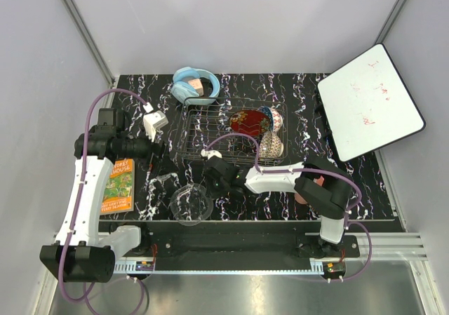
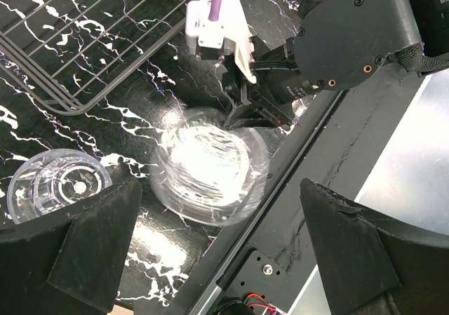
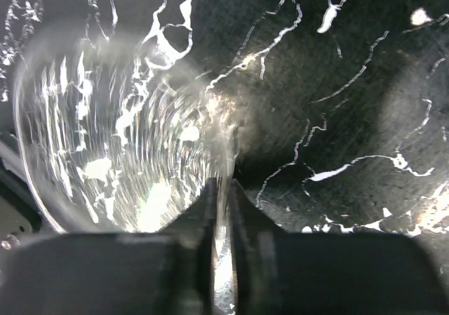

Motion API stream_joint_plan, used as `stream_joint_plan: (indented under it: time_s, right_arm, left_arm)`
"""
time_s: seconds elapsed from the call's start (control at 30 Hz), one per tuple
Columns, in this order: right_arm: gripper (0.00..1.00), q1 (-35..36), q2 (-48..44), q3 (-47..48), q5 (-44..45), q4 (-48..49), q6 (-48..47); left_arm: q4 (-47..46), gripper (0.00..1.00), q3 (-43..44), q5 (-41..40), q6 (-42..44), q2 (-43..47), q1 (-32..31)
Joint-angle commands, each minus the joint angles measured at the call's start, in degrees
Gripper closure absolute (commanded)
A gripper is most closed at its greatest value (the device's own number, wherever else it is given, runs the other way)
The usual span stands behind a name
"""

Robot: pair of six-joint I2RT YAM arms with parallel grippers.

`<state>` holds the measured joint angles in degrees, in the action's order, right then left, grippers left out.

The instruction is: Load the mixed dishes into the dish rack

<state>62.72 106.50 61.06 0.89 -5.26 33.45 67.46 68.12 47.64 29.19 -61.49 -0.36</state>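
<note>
The silver wire dish rack (image 1: 203, 129) holds the red floral plate (image 1: 249, 122), the blue patterned bowl (image 1: 276, 118) and the beige lattice bowl (image 1: 271, 145). The clear glass bowl (image 1: 191, 204) sits on the table near the front edge. My right gripper (image 1: 210, 183) is shut on its rim; in the right wrist view the fingers (image 3: 210, 210) pinch the glass wall of the bowl (image 3: 112, 139). The clear tumbler (image 2: 59, 185) stands left of the bowl (image 2: 210, 164). My left gripper (image 2: 221, 245) is open and empty above them. The pink cup (image 1: 302, 197) is mostly hidden behind the right arm.
Light-blue headphones (image 1: 195, 85) lie behind the rack. A book (image 1: 119, 185) lies at the left under the left arm. A white board (image 1: 370, 111) leans at the right. The black base rail (image 1: 231, 241) runs just in front of the bowl.
</note>
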Motion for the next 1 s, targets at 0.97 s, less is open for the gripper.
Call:
stream_joint_plan:
  time_s: [0.97]
  right_arm:
    - [1.0,0.2,-40.0,-10.6,43.2,17.0,-83.1]
  left_arm:
    - [-0.5,0.01,4.5,4.8,-5.4,-2.0,0.3]
